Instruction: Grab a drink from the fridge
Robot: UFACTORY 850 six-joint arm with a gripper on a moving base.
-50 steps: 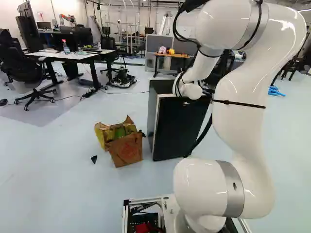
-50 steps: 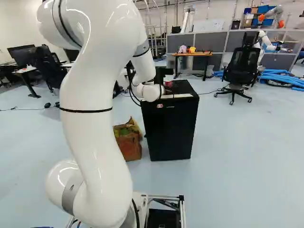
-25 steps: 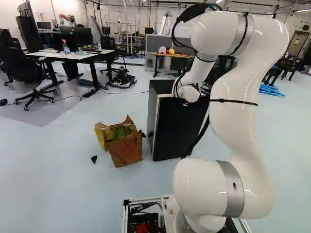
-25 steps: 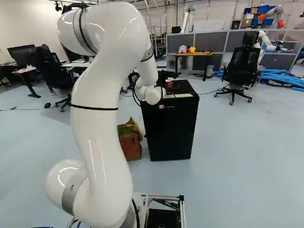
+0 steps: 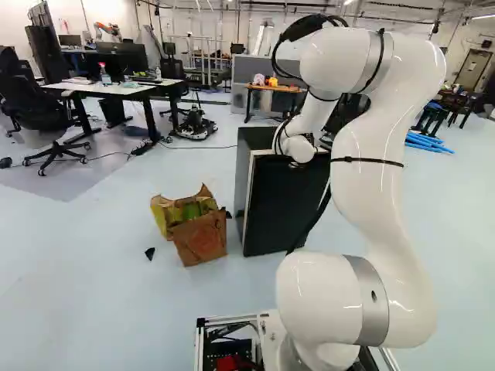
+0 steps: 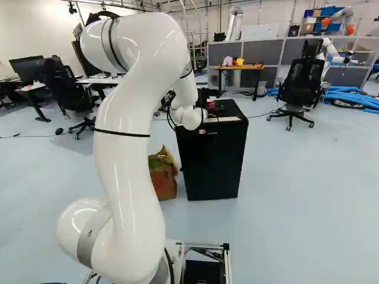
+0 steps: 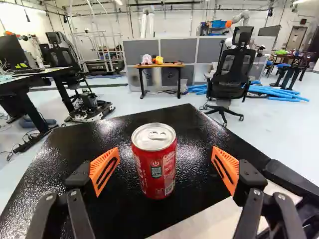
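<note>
The jaws stand wide apart, unclosed on anything, with the gripper (image 7: 165, 150) low over the top of the black mini fridge (image 6: 214, 163). The red soda can (image 7: 154, 167) stands upright on that top, in the gap as the wrist view looks along it, nearer one orange pad (image 7: 104, 170) than the other; no contact shows on either side. Over the last second the white arm (image 5: 379, 166) has changed its pose: its elbow has come lower and in toward the middle of both base views, while its wrist end, over the fridge, has shifted only a little. The base has not moved, and neither fridge nor paper bag (image 5: 203, 236) has shifted on the floor. For the task, this looks like the end of the approach, with the grab itself still to do. Centring on the can before closing seems wise, since an off-centre squeeze could push or tip it.
</note>
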